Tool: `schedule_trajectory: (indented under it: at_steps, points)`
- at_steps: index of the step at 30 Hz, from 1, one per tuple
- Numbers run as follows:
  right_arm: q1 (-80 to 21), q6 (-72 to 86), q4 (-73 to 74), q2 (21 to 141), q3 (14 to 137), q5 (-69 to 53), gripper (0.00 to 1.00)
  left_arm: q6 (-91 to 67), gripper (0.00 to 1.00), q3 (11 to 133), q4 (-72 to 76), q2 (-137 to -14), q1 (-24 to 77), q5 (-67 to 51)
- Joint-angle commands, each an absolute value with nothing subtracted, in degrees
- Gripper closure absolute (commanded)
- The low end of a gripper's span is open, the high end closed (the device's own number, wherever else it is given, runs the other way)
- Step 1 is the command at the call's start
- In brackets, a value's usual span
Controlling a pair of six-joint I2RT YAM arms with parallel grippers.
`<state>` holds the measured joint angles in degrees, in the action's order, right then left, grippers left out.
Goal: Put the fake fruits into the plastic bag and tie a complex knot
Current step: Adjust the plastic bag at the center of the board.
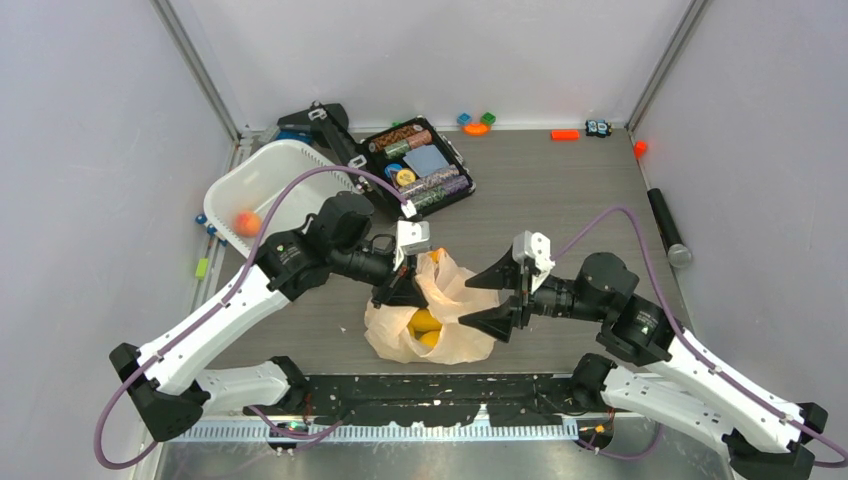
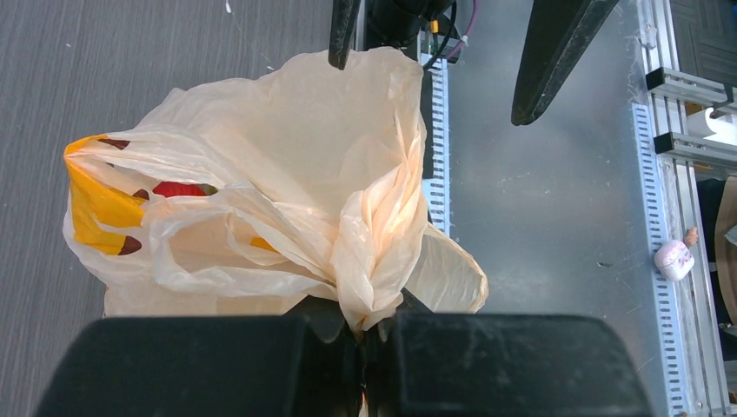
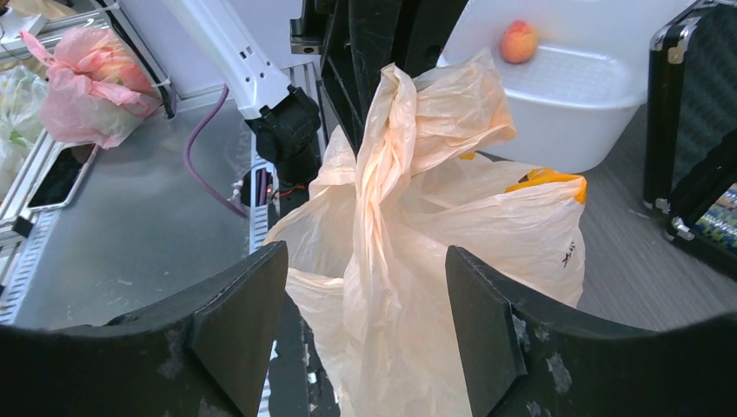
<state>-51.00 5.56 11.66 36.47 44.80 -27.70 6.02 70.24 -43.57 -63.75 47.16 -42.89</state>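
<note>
While left hand (image 2: 363,337) pinches plastic bag (image 2: 287,139) by its neck | right hand (image 3: 365,317) spread, empty, astride that neck

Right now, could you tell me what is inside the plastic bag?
Two yellow fruits show in the bag from above, and something red shows in the left wrist view. The crumpled film hides whatever else lies inside.
</note>
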Motion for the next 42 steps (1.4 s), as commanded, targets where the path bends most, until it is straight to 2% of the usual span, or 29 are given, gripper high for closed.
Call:
schedule_trajectory:
  at_steps: [1,7,18,19,20,21,22,24,32,36,42]
  points:
    - [-52.9,3.7,7.1,34.9,42.7,-22.4,0.26,5.7,1.00,70.3,-41.2,-63.0,47.3,-45.8]
    - [-56.1,3.9,3.6,37.4,41.4,-20.9,0.27,5.7,1.00,70.3,-41.4,-63.3,47.3,-45.9]
    - [-59.6,3.5,-1.1,44.0,40.8,-18.3,0.39,5.7,1.00,69.9,-40.8,-62.6,47.3,-46.1]
    - [-59.7,3.4,-1.2,44.4,40.8,-17.6,0.49,5.8,1.00,69.9,-40.8,-62.6,47.3,-46.1]
    - [-59.8,3.2,-1.0,44.8,41.1,-17.2,0.64,5.8,1.00,69.9,-40.8,-62.5,47.3,-46.0]
    - [-59.8,3.0,-0.6,44.9,41.4,-16.8,0.72,5.8,1.00,69.9,-40.8,-62.6,47.3,-45.9]
    - [-59.8,2.7,0.5,45.0,41.8,-16.6,0.85,5.8,1.00,69.9,-41.0,-62.6,47.3,-45.6]
    - [-59.8,2.3,2.4,44.8,42.3,-16.4,0.94,5.8,1.00,70.1,-41.5,-62.6,47.3,-44.5]
    - [-59.8,0.5,12.0,47.6,47.7,-17.4,0.95,6.8,0.59,71.6,-43.4,-63.4,49.4,-41.4]
    - [-59.8,0.3,14.5,49.0,50.0,-17.4,0.95,7.1,0.51,72.4,-43.9,-63.7,50.5,-40.2]
    - [-59.9,0.4,15.2,49.2,51.2,-16.7,0.95,7.6,0.47,72.9,-44.8,-64.6,51.7,-39.2]
